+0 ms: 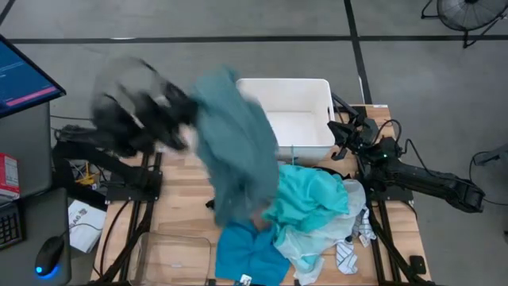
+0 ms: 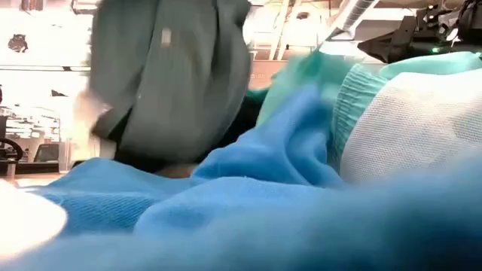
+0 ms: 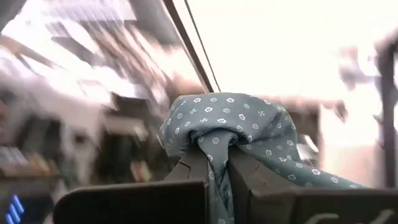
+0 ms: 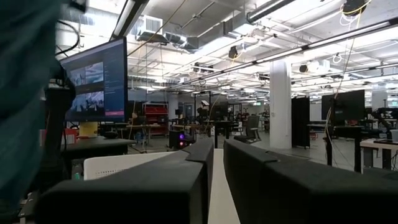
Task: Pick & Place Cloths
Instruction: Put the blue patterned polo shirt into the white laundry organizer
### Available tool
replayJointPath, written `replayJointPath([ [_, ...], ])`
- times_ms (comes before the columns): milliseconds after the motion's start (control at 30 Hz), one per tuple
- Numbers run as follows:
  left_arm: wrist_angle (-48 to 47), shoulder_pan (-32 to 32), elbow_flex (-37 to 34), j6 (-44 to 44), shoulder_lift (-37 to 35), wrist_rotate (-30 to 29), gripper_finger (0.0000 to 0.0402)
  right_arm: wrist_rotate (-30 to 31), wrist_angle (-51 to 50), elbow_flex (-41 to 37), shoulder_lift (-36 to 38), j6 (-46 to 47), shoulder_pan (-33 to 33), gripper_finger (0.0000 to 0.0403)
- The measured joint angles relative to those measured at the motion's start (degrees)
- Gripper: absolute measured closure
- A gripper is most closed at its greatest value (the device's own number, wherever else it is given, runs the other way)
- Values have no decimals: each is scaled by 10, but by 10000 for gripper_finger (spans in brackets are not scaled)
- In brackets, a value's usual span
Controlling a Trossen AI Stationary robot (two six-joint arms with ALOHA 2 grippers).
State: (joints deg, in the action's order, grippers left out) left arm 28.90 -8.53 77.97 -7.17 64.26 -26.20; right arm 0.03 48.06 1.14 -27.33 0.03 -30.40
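My left gripper (image 1: 189,110), blurred, is raised over the table's left far part and shut on a teal-green garment (image 1: 234,151) with a small white pattern. The garment hangs down beside the white tub (image 1: 313,95); the low view shows it as a grey-green drape (image 2: 173,75). A pile lies on the table's near right: a turquoise cloth (image 1: 309,199), a bright blue cloth (image 1: 250,254), a white cloth (image 1: 313,250) and striped socks (image 1: 349,256). My right gripper (image 1: 343,131) waits beside the tub's right end, its fingers together (image 4: 217,155), touching nothing. My left gripper (image 3: 216,155) pinches a bunched fold of the teal-green garment (image 3: 214,134) between its two fingers; the cloth bulges out past the fingertips. The garment hangs slack below the hold. Its lower end (image 2: 169,154) is in view above the blue cloth, clear of the table.
A clear plastic bin (image 1: 171,254) sits at the near left edge. The white tub stands at the far middle. A monitor (image 1: 24,75), a mouse and boxes are off the table's left. Bare wood (image 1: 178,191) shows between bin and tub.
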Motion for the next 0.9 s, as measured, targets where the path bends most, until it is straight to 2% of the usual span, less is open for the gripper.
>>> replayJointPath([
  [67,-2,44,58,-17,6,26,401,0,-1,0,0,0,0,365],
  [200,-4,153,166,-14,67,108,401,0,-1,0,0,0,0,365],
  [333,-7,238,278,59,168,207,401,0,-1,0,0,0,0,365],
  [567,-11,294,483,187,366,279,401,0,-1,0,0,0,0,365],
  [667,-8,303,558,219,432,287,401,0,-1,0,0,0,0,365],
  [900,41,315,558,302,484,282,401,0,-1,0,0,0,0,365],
])
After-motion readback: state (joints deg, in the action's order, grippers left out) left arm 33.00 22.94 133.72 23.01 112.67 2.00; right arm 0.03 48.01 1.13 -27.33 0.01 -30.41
